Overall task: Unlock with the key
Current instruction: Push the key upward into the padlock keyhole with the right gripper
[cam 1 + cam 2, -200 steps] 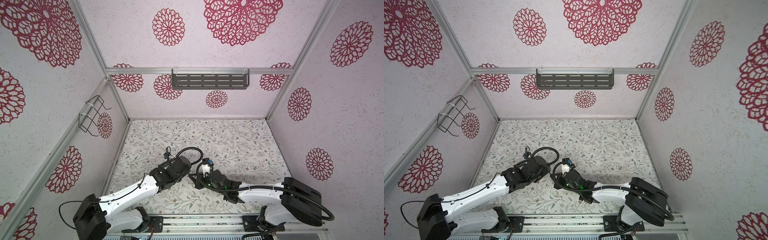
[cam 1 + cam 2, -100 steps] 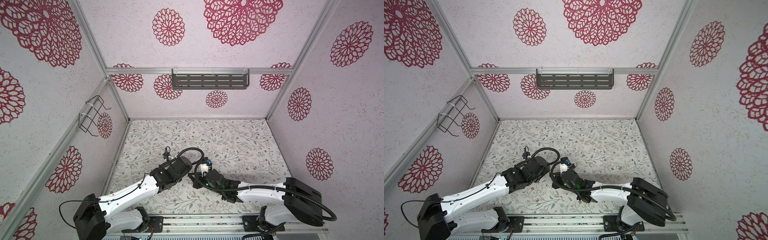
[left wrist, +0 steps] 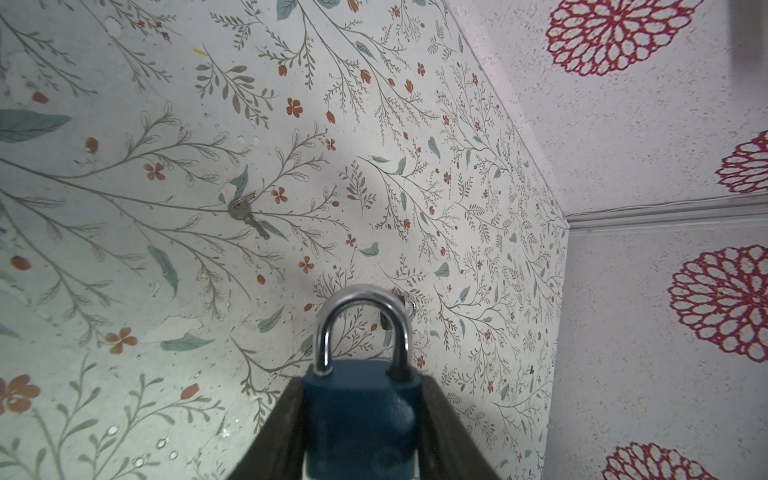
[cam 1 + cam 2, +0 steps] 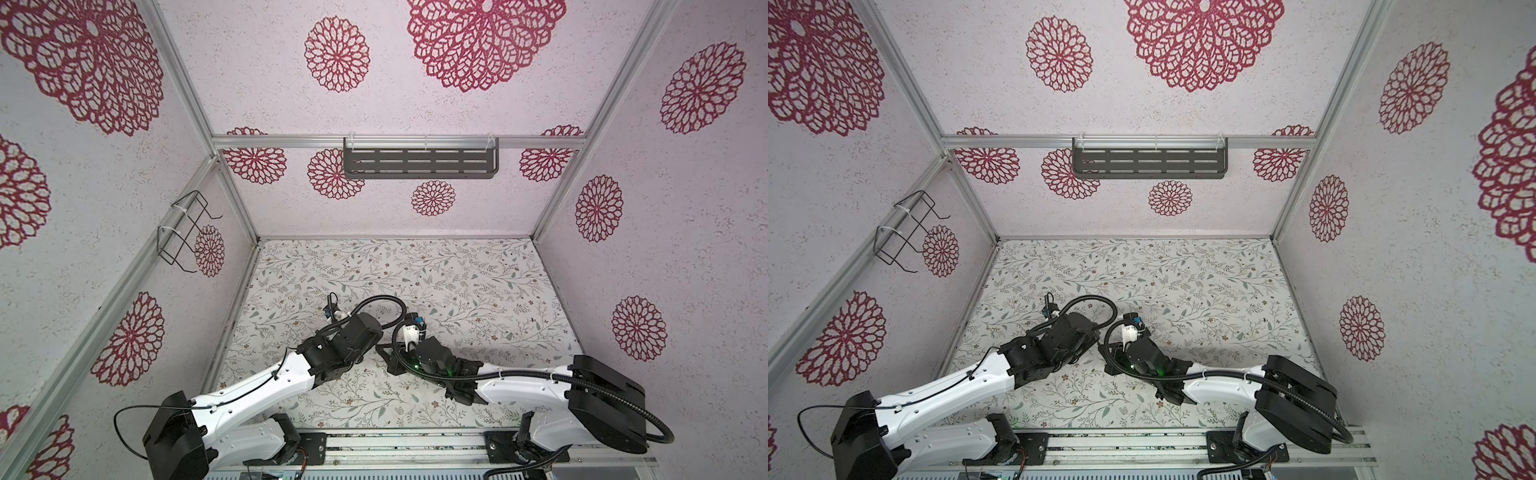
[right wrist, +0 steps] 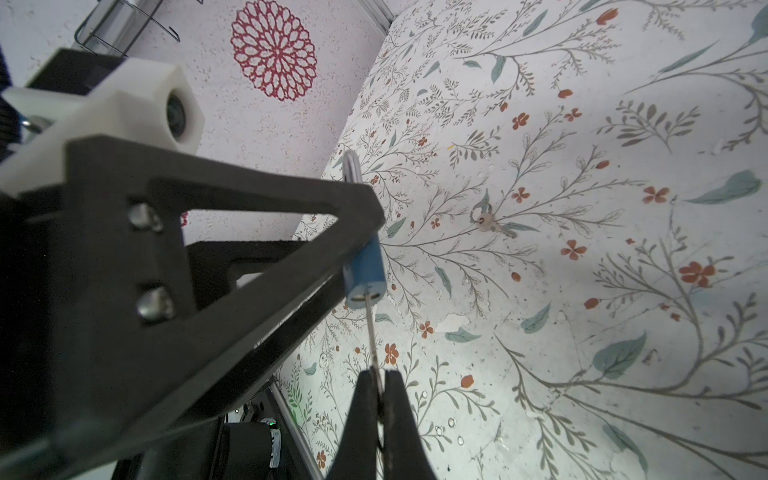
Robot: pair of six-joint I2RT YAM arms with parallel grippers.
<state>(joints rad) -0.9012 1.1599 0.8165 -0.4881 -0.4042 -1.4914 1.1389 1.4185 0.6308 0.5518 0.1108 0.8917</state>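
Note:
A blue padlock [image 3: 359,411] with a silver shackle [image 3: 361,299] sits between the fingers of my left gripper [image 3: 361,386], which is shut on its body. Both shackle legs sit in the body. In the right wrist view the padlock [image 5: 365,270] shows its underside, and the blade of a thin key [image 5: 371,332] reaches into the keyhole there. My right gripper [image 5: 379,376] is shut on that key's head. In both top views the two grippers meet low over the table's front middle, left gripper [image 4: 374,348] against right gripper [image 4: 388,358], with padlock and key hidden under the wrists.
A spare key [image 3: 245,214] on a small ring lies flat on the floral table [image 4: 457,282], also visible as the spare key [image 5: 490,222] beyond the padlock. A grey shelf [image 4: 419,163] hangs on the back wall and a wire rack [image 4: 187,232] on the left wall.
My right gripper has edged slightly left toward the left gripper, carrying the key. The left arm has risen slightly with the padlock.

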